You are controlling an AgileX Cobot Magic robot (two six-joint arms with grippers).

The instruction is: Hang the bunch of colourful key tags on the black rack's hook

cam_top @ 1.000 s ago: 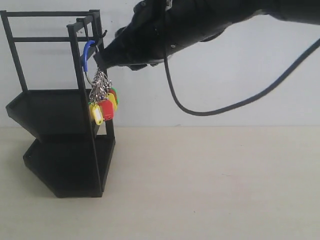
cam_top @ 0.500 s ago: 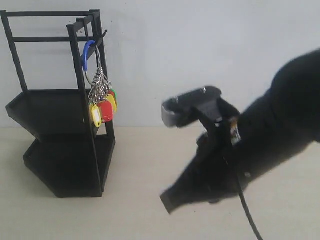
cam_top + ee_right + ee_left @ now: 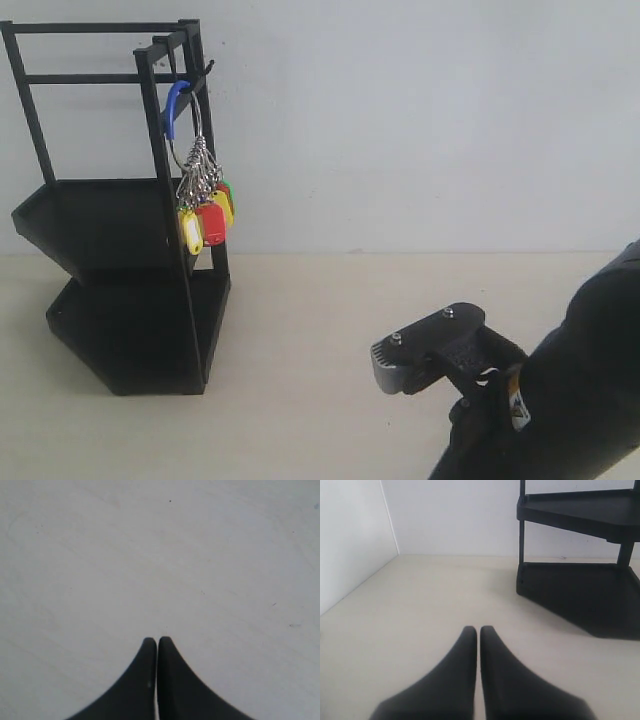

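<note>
The colourful key tag bunch (image 3: 205,205) hangs by its part-blue metal loop (image 3: 180,105) from the hook (image 3: 198,74) at the top of the black rack (image 3: 120,230). Nothing holds the bunch. In the exterior view only the right arm (image 3: 540,410) shows, low at the right, far from the rack; its fingertips are out of that frame. My right gripper (image 3: 157,640) is shut and empty over bare table. My left gripper (image 3: 478,629) is shut and empty too, high over the table, with the black rack (image 3: 580,580) ahead of it.
A white wall stands behind the rack. A side wall (image 3: 350,535) shows in the left wrist view. The light table top (image 3: 330,330) stretches between the rack and the right arm.
The right arm has let go of the bunch's loop at the hook and pulled away, dropping down to the lower right. The bunch stays hanging on the rack.
</note>
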